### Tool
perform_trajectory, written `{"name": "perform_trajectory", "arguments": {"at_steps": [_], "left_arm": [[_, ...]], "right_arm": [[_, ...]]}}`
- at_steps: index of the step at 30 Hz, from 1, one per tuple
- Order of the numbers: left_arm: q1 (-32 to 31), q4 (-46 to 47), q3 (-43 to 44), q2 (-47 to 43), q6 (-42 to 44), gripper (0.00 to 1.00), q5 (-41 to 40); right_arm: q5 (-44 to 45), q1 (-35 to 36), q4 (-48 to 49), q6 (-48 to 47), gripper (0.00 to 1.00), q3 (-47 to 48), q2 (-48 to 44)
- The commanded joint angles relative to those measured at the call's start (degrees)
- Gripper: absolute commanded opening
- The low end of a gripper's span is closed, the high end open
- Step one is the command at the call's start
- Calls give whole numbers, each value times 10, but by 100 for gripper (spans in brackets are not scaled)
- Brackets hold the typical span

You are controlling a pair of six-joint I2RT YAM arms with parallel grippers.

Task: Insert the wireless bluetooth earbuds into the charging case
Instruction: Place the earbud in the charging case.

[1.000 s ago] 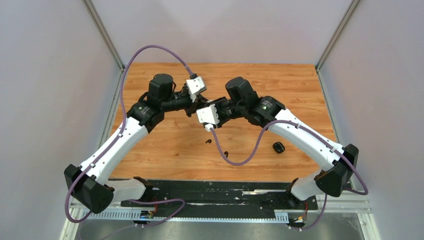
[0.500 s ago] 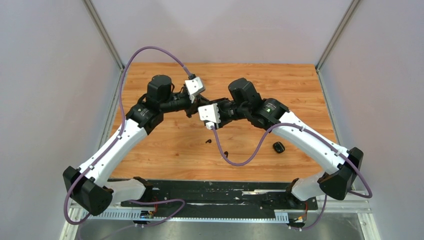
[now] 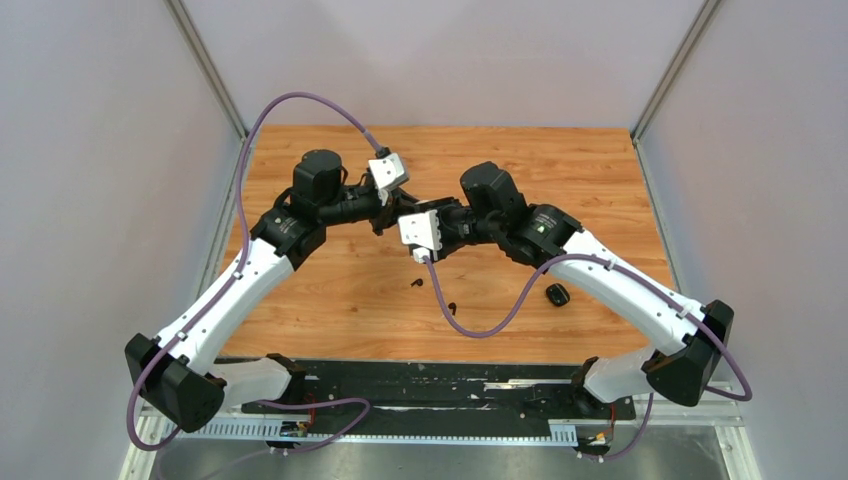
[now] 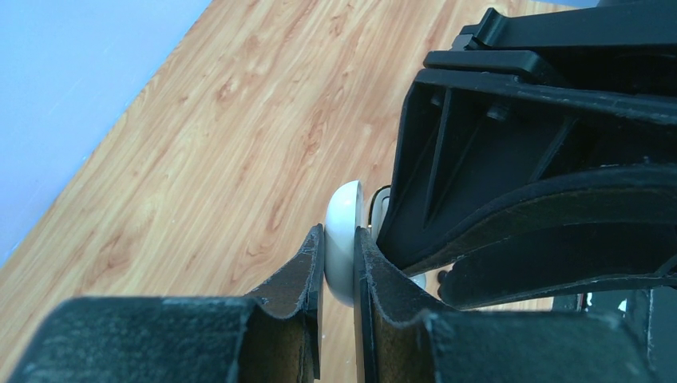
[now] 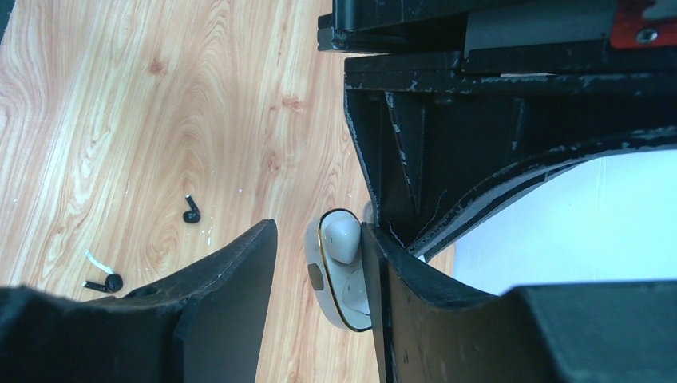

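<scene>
With your left gripper [image 4: 339,267] clamped on the open glossy white charging case [image 5: 329,275] and your right gripper [image 5: 318,235] parted around it, white stemmed earbuds [image 5: 343,238] seated inside it, the black earbuds [image 5: 191,214] on the wood-grain table [image 3: 600,170] near it look featherlight and slick, so pinch each stem squarely

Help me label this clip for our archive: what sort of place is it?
Probably a lab robot cell: left arm and right arm bolted along a wooden table, plain grey walls around, purple cables trailing.
</scene>
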Motion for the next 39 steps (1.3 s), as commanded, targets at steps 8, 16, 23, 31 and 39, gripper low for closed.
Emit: {"name": "perform_trajectory", "arguments": {"at_steps": [8,16,23,31,39], "left_arm": [[-16,-43,-12,-5,-35,0,46],[-16,-37,-16,-3,-45,0,45],[-15,-33,-19,0,-59,0,43],[-8,-43,-12,5,-71,0,30],[8,-74,24,27,-45,0,33]], "right_arm": [[77,9,210,-16,49,-31,-50],[58,17,278,-30,53,-58,-78],[52,18,280,-30,54,-66,-85],[98,13,259,79,64,-70,-104],[-2,-76,65,337,76,16,-110]]}}
